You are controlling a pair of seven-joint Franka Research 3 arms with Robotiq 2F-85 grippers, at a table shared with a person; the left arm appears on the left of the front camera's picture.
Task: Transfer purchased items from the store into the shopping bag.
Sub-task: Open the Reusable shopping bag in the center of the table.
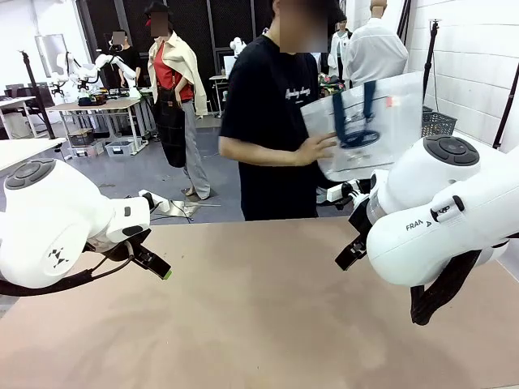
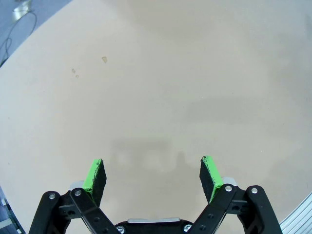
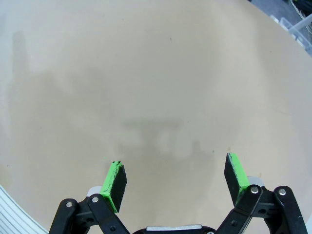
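Left gripper and right gripper: jaws stand fully apart and empty, with bare table ahead of each. The shopping bag hangs beyond and above the right gripper, held by a person's hand.

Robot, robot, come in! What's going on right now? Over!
Left gripper open, empty, over table. Right gripper open, empty. Shopping bag held up by person's hand, far side. Nothing in the way.
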